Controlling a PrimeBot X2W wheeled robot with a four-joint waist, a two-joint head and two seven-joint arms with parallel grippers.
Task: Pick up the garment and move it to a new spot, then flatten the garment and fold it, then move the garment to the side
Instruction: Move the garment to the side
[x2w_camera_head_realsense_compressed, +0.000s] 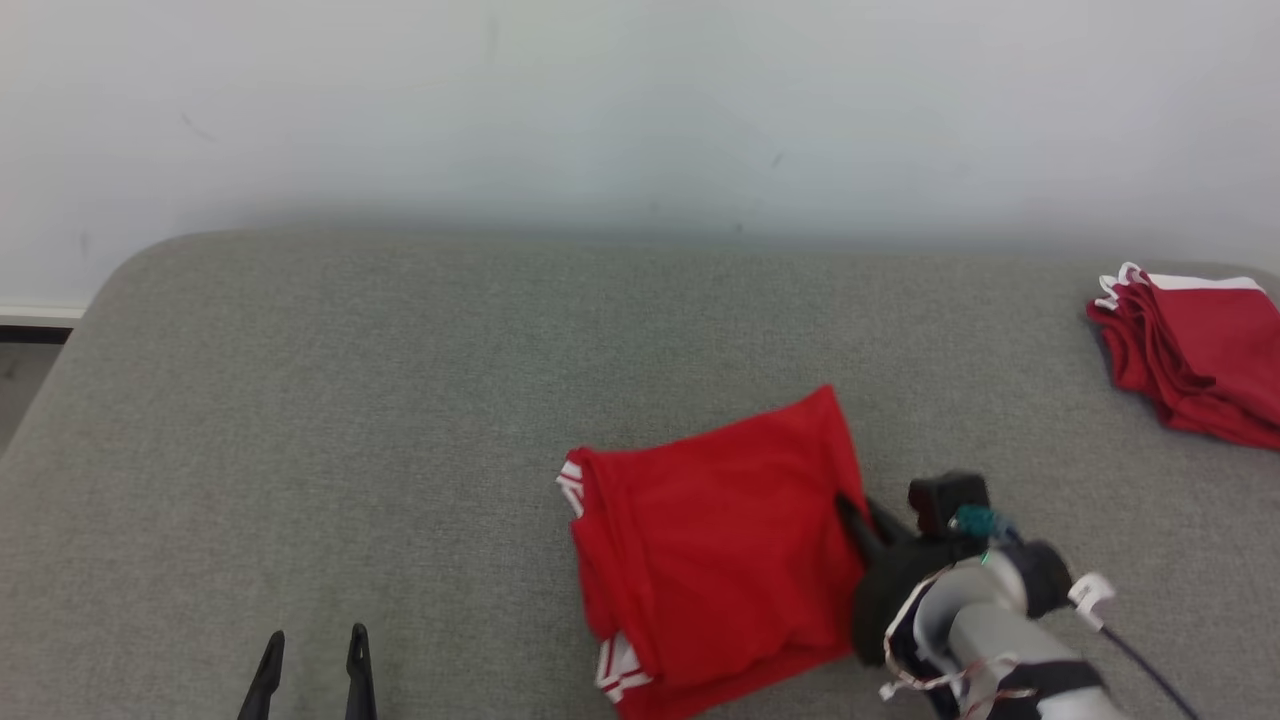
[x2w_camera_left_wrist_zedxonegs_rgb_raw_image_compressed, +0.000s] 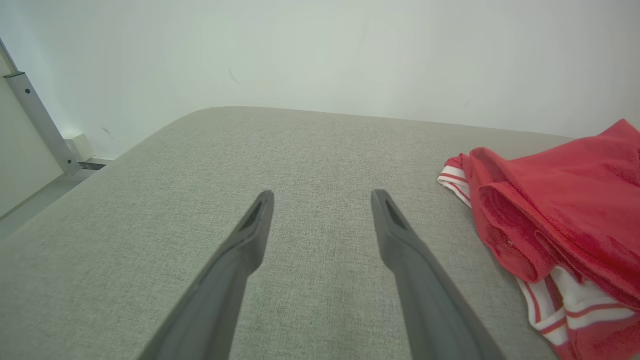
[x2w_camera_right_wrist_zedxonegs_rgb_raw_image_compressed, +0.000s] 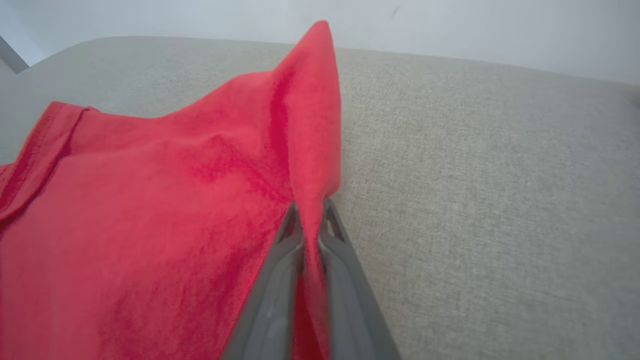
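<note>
Right wrist view: right end effector (x2w_camera_right_wrist_zedxonegs_rgb_raw_image_compressed: 310, 206) clamps red garment (x2w_camera_right_wrist_zedxonegs_rgb_raw_image_compressed: 150, 225) edge; left end effector (x2w_camera_left_wrist_zedxonegs_rgb_raw_image_compressed: 322, 197) wide, seemingly empty.

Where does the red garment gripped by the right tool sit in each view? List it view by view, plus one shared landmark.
Head view: garment low, right of centre, right tool shut on its right edge.
Left wrist view: garment at the right edge, striped trim showing.
Right wrist view: garment across the left half, a fold pinched.
Shared landmark: the rounded corner of the grey surface.
</note>
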